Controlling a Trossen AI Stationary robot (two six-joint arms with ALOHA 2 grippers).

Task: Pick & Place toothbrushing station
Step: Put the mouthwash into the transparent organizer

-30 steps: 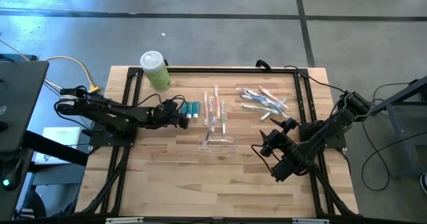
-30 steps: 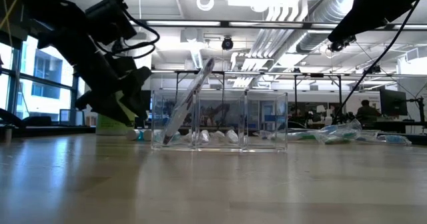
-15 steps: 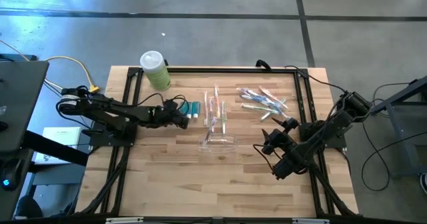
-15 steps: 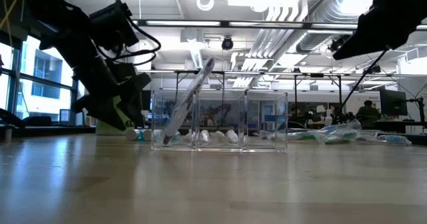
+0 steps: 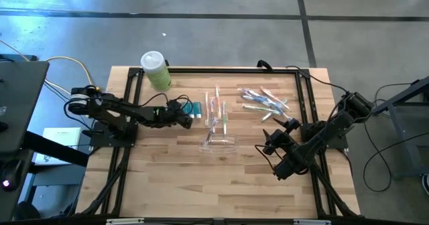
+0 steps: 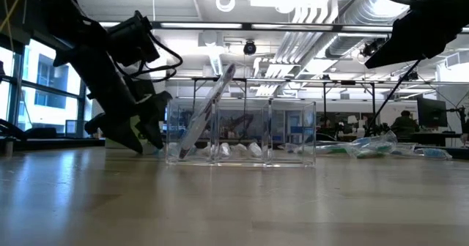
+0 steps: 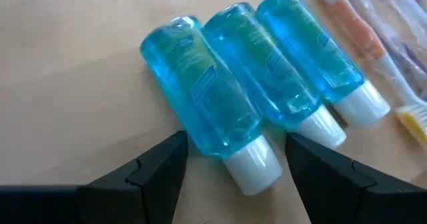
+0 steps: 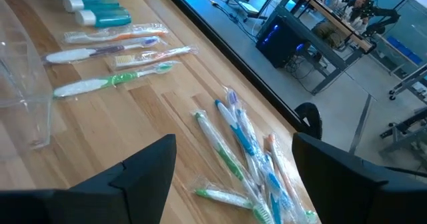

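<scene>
Left wrist view shows three small clear blue plastic bottles with white caps (image 7: pixel 260 111) lying side by side on the pale wooden table (image 7: pixel 67 64), each one touching the next. The left gripper (image 7: pixel 233 167) has its two dark fingers open wide. The cap end of the nearest blue bottle (image 7: pixel 207 121) sits right between them, but they are not squeezing it.

Here is what could go wrong. The bottles are packed tight together. One finger (image 7: pixel 333 177) has to slip in where the nearest bottle meets the middle bottle (image 7: pixel 267 84). If it lands on the middle one, it may push it and make the bottles roll away. The bottle is round and smooth, so a grip only on the white cap might slip.

In the high view, the bottles lie just beside a row of wrapped toothbrushes (image 5: pixel 217 111). A clear plastic box with sections (image 5: pixel 220 142) stands nearer the table's middle, with one thing already leaning inside it. A green bottle with a white lid (image 5: pixel 155 69) stands at the far edge. A pile of packed toothbrushes (image 5: pixel 265 101) lies further right. The right gripper (image 5: pixel 267 146) waits near the box, fingers open and empty.
</scene>
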